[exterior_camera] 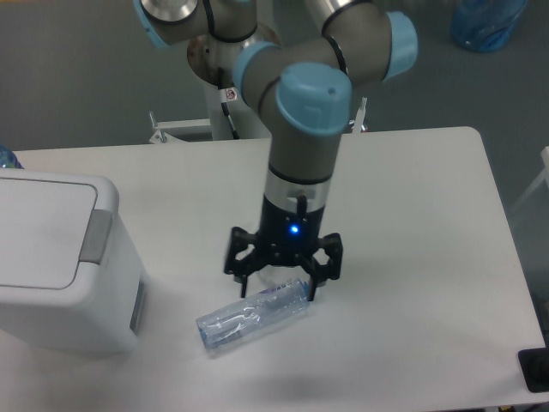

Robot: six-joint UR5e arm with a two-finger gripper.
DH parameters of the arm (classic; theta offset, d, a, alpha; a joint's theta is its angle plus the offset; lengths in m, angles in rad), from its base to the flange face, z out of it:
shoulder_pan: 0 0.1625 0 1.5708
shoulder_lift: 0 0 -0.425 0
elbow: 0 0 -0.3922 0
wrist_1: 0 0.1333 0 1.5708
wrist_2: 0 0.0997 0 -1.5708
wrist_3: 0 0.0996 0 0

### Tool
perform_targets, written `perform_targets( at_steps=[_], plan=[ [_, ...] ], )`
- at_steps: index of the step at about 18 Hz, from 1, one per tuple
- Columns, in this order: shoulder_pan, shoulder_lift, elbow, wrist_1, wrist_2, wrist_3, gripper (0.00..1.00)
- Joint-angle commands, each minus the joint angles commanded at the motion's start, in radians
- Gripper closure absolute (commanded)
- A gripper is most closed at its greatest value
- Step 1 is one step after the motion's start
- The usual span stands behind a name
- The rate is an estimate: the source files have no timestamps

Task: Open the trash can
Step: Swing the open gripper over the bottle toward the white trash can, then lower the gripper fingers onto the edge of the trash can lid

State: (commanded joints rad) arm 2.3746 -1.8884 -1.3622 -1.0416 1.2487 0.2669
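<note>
The trash can (60, 262) is a large white boxy bin at the table's left edge, its flat lid down, with a grey push tab (95, 236) on the lid's right side and a grey slot (137, 306) in its right wall. My gripper (280, 281) hangs open well to the right of the bin, fingers pointing down high above the table. Nothing is between the fingers.
The clear bottle lies on its side between the bin and the table's middle. A crumpled clear plastic piece behind the gripper is mostly hidden by it. A black object (535, 369) sits at the table's right front corner.
</note>
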Motion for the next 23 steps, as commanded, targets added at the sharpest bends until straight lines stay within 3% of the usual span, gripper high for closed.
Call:
perform_targets(
  at_steps=[8, 17, 23],
  plan=[
    [-0.069, 0.087, -0.020, -0.038, -0.003, 0.000, 0.00],
    [-0.135, 0.101, -0.037, -0.038, 0.000, -0.060, 0.00],
    [-0.150, 0.121, -0.103, -0.037, 0.003, -0.060, 0.00]
  ],
)
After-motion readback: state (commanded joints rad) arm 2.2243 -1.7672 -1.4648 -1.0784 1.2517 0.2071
